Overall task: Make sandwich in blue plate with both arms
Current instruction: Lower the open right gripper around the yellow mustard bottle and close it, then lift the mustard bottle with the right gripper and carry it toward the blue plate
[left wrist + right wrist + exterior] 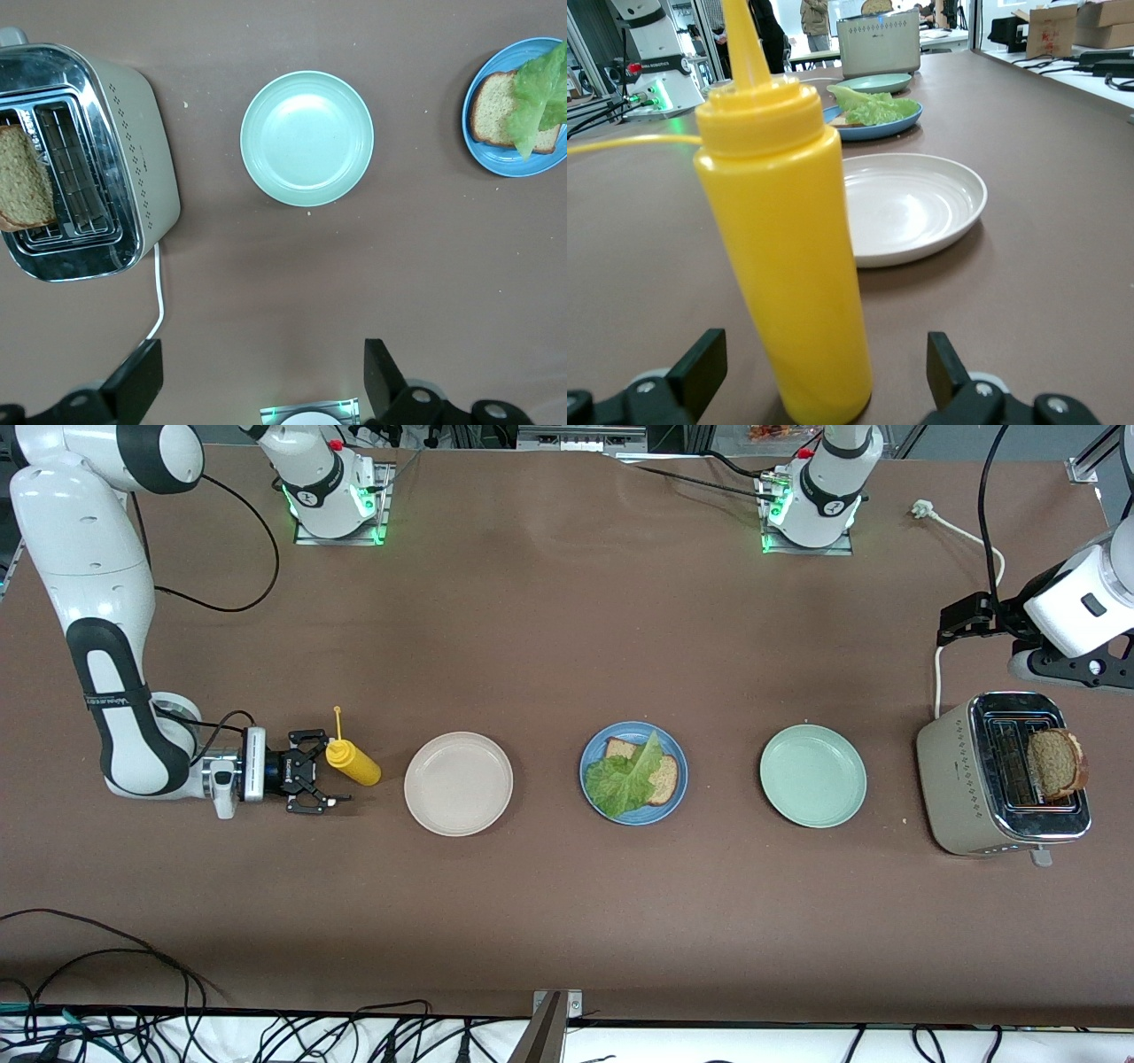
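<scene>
While the round matte blue plate (pixel 592 763) holds one brown bread slice (pixel 664 778) under crinkled green lettuce (pixel 625 779), I see right gripper (pixel 321 772) spread just short of the yellow squeeze bottle (pixel 353 763), left gripper (pixel 257 376) spread above the table.

We're in a robotics lab, arm bases (pixel 335 491) bolted to the brown table (pixel 549 629), cables (pixel 266 1036) along its near edge, cardboard boxes (pixel 1050 27) nearby

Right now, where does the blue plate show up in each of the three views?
Front view: blue plate at mid-table, between the off-white plate and the mint plate.
Left wrist view: blue plate at the picture's edge, partly cut off.
Right wrist view: blue plate just past the off-white plate.
Shared landmark: the toaster.
</scene>
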You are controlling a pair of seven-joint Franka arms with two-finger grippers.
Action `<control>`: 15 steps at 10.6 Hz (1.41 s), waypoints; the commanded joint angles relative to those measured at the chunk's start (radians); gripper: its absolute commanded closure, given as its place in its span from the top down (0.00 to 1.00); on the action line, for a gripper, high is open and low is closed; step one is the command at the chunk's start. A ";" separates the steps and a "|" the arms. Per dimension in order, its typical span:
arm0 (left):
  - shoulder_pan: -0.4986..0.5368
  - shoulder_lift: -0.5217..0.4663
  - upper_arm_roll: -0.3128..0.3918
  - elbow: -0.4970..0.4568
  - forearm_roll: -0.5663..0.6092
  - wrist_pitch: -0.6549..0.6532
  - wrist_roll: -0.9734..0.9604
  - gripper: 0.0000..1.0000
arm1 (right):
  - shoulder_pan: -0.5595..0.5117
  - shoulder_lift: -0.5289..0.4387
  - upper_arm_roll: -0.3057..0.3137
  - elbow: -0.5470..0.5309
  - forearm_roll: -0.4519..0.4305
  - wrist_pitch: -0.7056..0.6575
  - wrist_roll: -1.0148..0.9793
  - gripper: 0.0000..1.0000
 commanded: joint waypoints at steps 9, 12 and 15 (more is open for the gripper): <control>-0.001 0.006 -0.001 0.024 0.006 -0.022 -0.006 1.00 | 0.048 0.024 0.020 0.006 0.044 0.080 -0.051 0.04; -0.001 0.005 -0.001 0.024 0.006 -0.022 -0.006 1.00 | 0.147 -0.046 0.006 0.011 0.024 0.204 0.100 0.00; -0.001 0.006 -0.001 0.024 0.006 -0.022 0.001 1.00 | 0.220 -0.138 0.001 0.012 -0.230 0.271 0.498 0.00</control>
